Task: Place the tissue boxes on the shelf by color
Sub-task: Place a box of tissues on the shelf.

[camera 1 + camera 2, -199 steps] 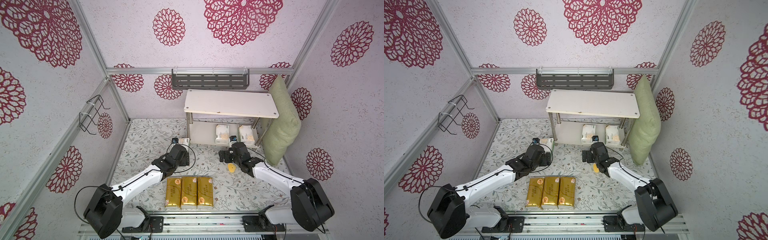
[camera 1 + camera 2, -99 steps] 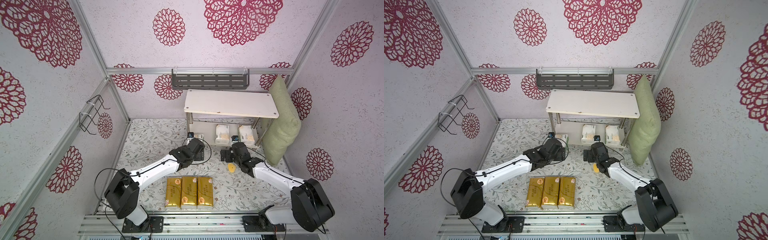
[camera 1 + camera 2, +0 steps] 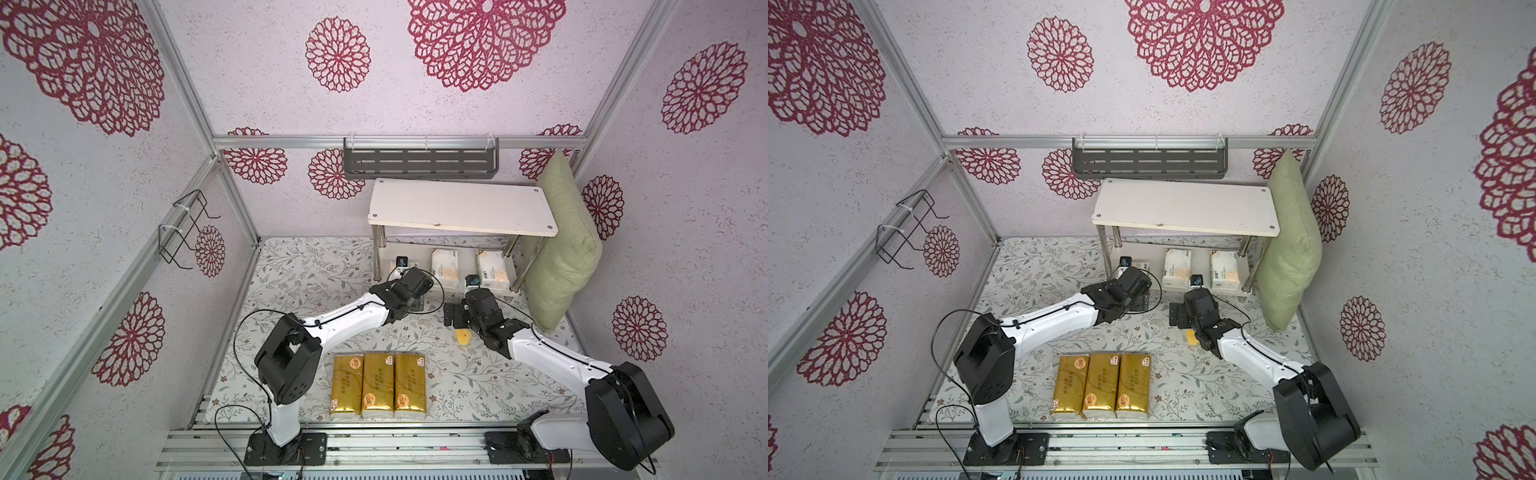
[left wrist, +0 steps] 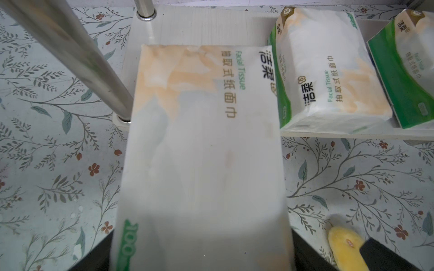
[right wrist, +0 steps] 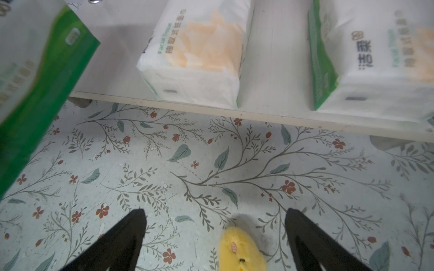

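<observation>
Gripping a white tissue pack (image 4: 202, 140) printed "Facial Tissue" and "100", left gripper (image 3: 405, 272) jaws sit at the shelf (image 4: 199, 25); right gripper (image 5: 215, 211) jaws stand wide, empty.

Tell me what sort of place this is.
Likely a robot test cell staged as a room: aluminium frame with wallpapered walls, left arm and right arm bolted to a front rail, and a shelf and cushion as props.
</observation>
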Controlling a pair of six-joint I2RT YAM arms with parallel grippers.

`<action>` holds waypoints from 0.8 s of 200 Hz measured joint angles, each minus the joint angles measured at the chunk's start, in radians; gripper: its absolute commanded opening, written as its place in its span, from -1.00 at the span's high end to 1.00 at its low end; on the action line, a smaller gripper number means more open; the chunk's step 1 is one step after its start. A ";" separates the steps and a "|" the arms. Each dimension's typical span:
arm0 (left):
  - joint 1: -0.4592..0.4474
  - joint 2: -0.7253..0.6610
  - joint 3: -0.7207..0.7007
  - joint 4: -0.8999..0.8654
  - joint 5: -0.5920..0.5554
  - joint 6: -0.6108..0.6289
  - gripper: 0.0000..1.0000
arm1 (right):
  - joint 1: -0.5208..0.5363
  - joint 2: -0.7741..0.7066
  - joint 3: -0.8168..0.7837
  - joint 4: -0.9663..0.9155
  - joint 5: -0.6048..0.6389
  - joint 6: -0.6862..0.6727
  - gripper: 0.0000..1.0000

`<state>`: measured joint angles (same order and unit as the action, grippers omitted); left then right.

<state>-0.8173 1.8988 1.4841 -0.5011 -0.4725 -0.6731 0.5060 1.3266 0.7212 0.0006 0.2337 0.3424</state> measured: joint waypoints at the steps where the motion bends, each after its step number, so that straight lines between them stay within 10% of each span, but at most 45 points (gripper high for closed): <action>1: 0.000 0.002 0.002 0.000 0.000 0.000 -0.69 | 0.000 0.000 0.000 0.000 0.000 0.000 -0.98; 160: 0.101 0.219 0.203 0.066 0.034 0.084 -0.73 | 0.000 -0.008 -0.013 0.003 -0.021 0.012 -0.98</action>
<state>-0.7166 2.1178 1.6871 -0.4347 -0.4389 -0.5896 0.5060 1.3190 0.7078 0.0032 0.2131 0.3546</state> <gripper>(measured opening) 0.862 0.991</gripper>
